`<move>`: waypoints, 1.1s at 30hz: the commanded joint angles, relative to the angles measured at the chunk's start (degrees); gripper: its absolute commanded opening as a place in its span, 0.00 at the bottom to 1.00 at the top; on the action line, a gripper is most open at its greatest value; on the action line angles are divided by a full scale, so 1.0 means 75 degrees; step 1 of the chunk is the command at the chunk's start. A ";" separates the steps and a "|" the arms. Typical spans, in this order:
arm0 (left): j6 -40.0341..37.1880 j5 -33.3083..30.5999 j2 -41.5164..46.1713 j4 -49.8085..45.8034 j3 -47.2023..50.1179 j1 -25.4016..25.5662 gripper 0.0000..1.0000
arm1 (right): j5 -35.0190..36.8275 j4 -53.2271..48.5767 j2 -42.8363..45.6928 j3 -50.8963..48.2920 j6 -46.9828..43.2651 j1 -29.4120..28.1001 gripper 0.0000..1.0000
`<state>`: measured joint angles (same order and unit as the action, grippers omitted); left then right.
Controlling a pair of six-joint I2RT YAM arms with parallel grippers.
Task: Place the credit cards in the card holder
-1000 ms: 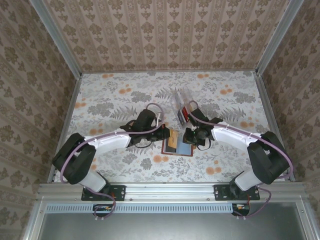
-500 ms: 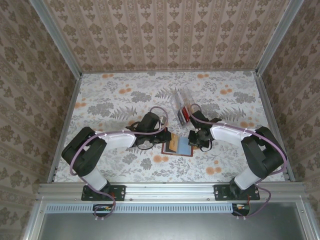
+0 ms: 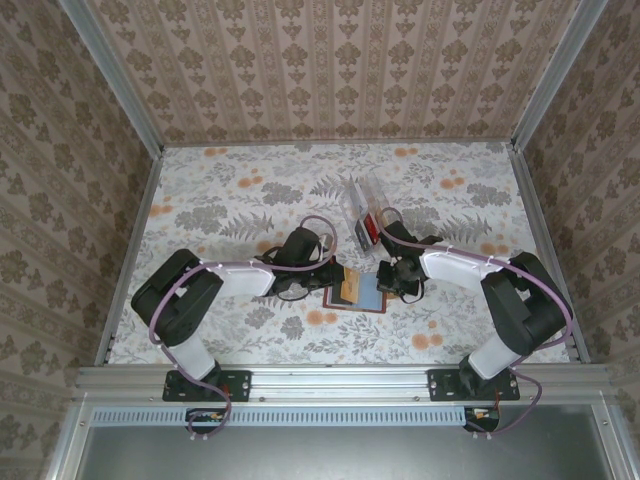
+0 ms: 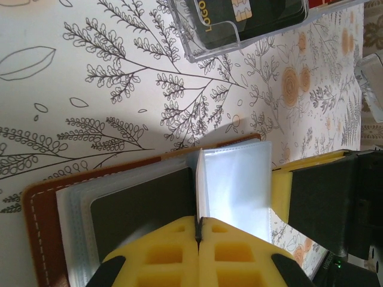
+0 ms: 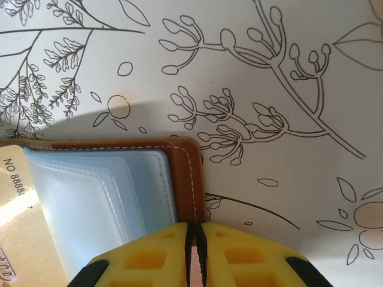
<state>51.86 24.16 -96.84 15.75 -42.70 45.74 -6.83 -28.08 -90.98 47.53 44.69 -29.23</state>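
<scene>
Your left gripper (image 4: 199,232) is clenched. Its yellow pads (image 4: 161,257) meet on the edge of a clear sleeve (image 4: 236,185) that stands up from the unfolded card holder (image 4: 37,218). The card holder lies on the flowered worktop (image 3: 220,210) near the middle, between your two arms, with its sleeves facing up and pale stitching along its brown leather rim. In the left wrist view, a dark grey card (image 4: 143,200) sits in the sleeve just left of the pinched leaf.

Beyond the card holder, farther from the arm bases, a clear tray (image 4: 206,51) holds the credit cards (image 4: 224,15). The nearest one is dark, with gold lettering and a chip.

Your right gripper (image 5: 194,233) is clamped on the leather edge of the card holder by its rounded corner, with a thin strip caught between the pads. In the right wrist view, pale blue sleeves lie just left of that grip, and beside them is a tan card (image 5: 11,191) printed with numbers.
</scene>
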 commanded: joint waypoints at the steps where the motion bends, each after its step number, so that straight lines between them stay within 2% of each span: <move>1: 0.0117 0.0139 -0.0203 0.0056 0.0103 0.0100 0.01 | 0.0244 -0.0112 -0.0444 -0.0245 -0.0113 0.0007 0.16; 12: 0.0161 0.0409 -0.0306 0.0027 0.0113 0.0169 0.02 | 0.0101 0.0028 -0.0485 -0.0276 -0.0067 0.0006 0.16; 20: 0.0012 0.0212 -0.0123 -0.0319 0.0127 0.0177 0.02 | 0.0000 0.0099 -0.0543 -0.0258 -0.0034 -0.0005 0.16; 33: -0.0957 -0.0129 -0.0018 -0.1407 -0.0285 0.0113 0.03 | -0.0056 0.0140 -0.0591 -0.0232 -0.0052 -0.0005 0.16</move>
<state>48.71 24.51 -97.43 10.70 -43.22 46.11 -7.27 -27.92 -91.24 47.57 44.71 -29.10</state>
